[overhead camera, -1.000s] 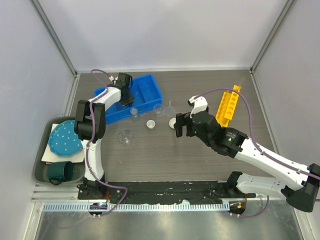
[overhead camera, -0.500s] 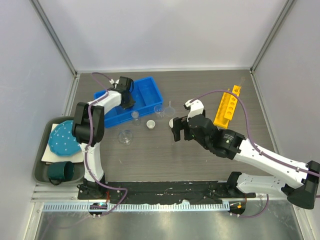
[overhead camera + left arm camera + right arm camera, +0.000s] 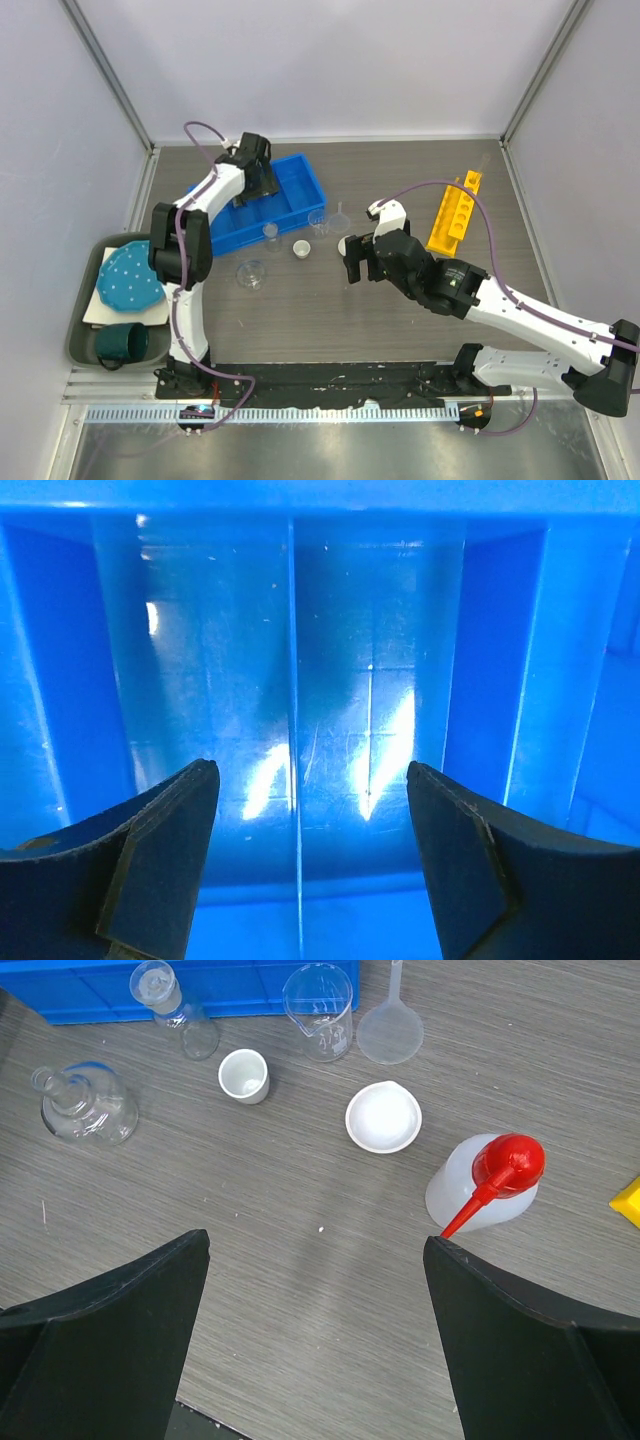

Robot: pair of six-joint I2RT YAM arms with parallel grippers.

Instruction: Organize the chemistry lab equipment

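Top view: a beaker (image 3: 318,218) and its neighbours crowd the tabletop (image 3: 320,310) beside the blue bin (image 3: 300,185).
Left wrist: the left claw (image 3: 312,860) hangs spread and empty over the bin.
Right wrist: the right claw (image 3: 315,1340) hangs spread near the white dish (image 3: 383,1117); a careless descent could topple the squeeze bottle (image 3: 480,1195).

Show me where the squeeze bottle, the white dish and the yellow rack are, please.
red-capped squeeze bottle (image 3: 460,1188): right wrist view, on its clear body beside the cap.
white round dish (image 3: 383,1117): right wrist view, centre of its bowl.
yellow holed rack (image 3: 453,212): top view, middle of its holed face.
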